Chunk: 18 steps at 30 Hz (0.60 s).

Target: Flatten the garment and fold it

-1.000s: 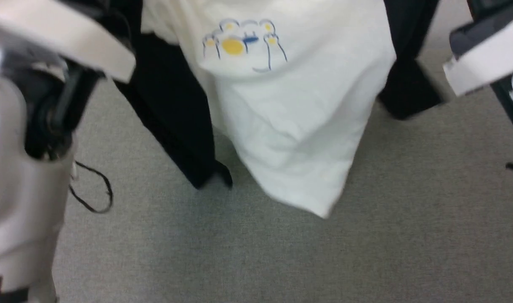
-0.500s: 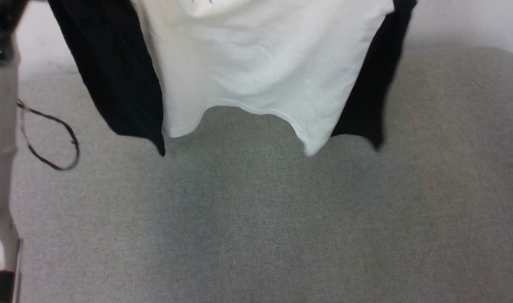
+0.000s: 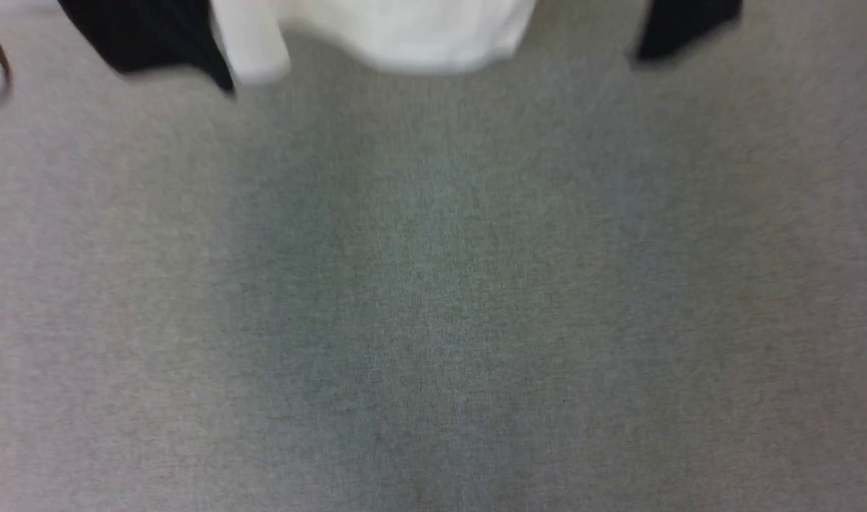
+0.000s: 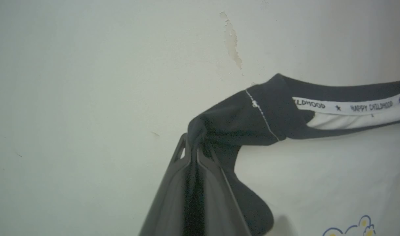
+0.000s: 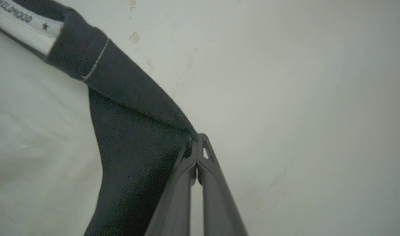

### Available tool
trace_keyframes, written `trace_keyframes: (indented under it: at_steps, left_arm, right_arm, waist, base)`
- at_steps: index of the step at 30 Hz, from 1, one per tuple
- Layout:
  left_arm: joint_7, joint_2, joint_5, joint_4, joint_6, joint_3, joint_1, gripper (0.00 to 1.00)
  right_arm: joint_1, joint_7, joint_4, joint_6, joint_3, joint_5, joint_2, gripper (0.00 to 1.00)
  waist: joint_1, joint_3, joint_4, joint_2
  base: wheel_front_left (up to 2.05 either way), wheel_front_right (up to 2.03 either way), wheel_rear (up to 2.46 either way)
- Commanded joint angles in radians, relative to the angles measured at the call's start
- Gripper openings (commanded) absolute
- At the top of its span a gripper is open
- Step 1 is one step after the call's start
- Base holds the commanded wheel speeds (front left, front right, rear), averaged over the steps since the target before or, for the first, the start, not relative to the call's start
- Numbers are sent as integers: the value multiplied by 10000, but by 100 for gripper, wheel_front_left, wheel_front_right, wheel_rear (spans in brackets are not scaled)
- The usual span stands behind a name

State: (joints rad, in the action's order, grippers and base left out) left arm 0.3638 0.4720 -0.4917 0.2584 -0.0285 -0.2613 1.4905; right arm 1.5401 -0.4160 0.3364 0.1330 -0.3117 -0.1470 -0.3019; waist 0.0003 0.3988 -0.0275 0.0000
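Pale wall [image 4: 72, 82] forms the background in both wrist views; grey cloth-textured desk [image 3: 433, 284] fills most of the head view, which is blurred. Garment [image 3: 397, 35] held aloft, spread between the two tools; its lower white edge and two black sleeve ends show along the top of the head view, the sleeve on the robot's left [image 3: 141, 35] just beside the white body, the one on the right [image 3: 682, 25] set apart from it; hem appears to hang clear of the desk, though the blur prevents certainty. Left wrist view: white front of garment [image 4: 318, 170] hangs at lower right, black shoulder runs from the collar down to the left tool [image 4: 192, 147]; fingers clamped on a bunched fold of that black shoulder, cloth filling the gap between them. Right wrist view: right tool [image 5: 197, 139] pinched together at the tips on the edge of the opposite black shoulder; sleeve drops straight down beside the fingers, white body at left. Dark cable loop [image 3: 5, 67] at upper left edge of head view. Collar tape [image 4: 350, 106] white, printed "HAPPY CHILDHOOD" with stars. Yellow-and-blue print [image 4: 350, 229] cut off by the bottom edge. Flaked paint patch [image 4: 232, 42] on wall above the shoulder.
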Motion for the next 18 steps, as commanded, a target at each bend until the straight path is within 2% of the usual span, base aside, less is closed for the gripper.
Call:
trace_keyframes:
  at_steps: [1,4,10,18]
  left_arm:
    - [-304,116,234,139,-63,12,326,0]
    - [-926,93,468,347,-148,70,793,0]
    - [-2067,35,649,577,-30,136,1414,0]
    - [-3006,105,385,755,620,99,1116,0]
  right_arm:
    - [366,206,180,-23,-64,219,-105,0]
    - [1036,577,500,-23,-220,545,-245,0]
    - [2032,1153,1059,-23,-891,836,-699,0]
    - [2070,1755,1026,-23,-1654,524,-1130,0]
  waist:
    - [-3,1362,64,0]
    - [-3,1796,161,0]
    - [-3,2652,361,0]
    - [-3,3525,621,0]
  base:
    - [0,0,0]
    - [0,0,0]
    - [0,0,0]
    - [0,0,0]
